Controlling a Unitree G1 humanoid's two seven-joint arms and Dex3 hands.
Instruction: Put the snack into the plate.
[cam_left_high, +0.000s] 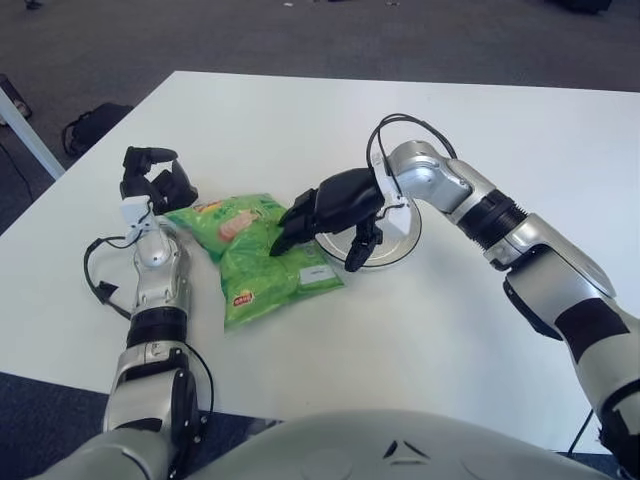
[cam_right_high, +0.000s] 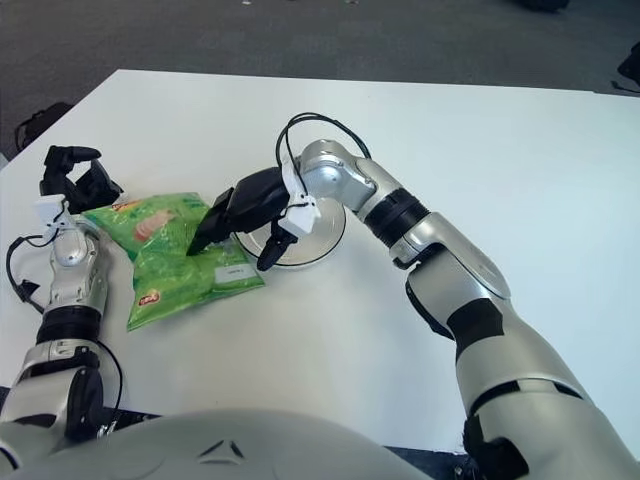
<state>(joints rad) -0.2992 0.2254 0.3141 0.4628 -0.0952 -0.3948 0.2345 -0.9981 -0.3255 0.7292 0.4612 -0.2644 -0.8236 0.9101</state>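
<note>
2 hands were in view over 1 white table (cam_left_high: 470, 330). On that table lay 1 green snack bag (cam_left_high: 255, 255) and 1 shallow metal plate (cam_left_high: 398, 232); no part of the bag lay inside the plate, though its right edge came up just beside the plate's left rim. The bag lay flat and crumpled, with 1 small white label on its right lower part and 1 small red mark near its lower left corner.

The right hand (cam_left_high: 330, 210), black, with 3 fingers, reached across the plate from the right. 2 of its fingers (cam_left_high: 290, 238) pointed down and left onto the bag's right upper edge, apparently pressing it, while the 3rd hung lower, above the plate's near-left rim. Whether those fingers actually pinched the foil or only rested against it could not be told from either eye view. 1 black cable looped up from the wrist behind the hand.

The left hand (cam_left_high: 152, 180) showed beside the bag's upper left corner, on the bag's left side, its 3 fingers curled loosely and holding nothing. 1 thin black cable (cam_left_high: 97, 272) hung along that forearm.

Beyond the table's far edge ran grey carpet (cam_left_high: 300, 35), with 1 dark bag (cam_left_high: 95, 125) on it at the upper left.
</note>
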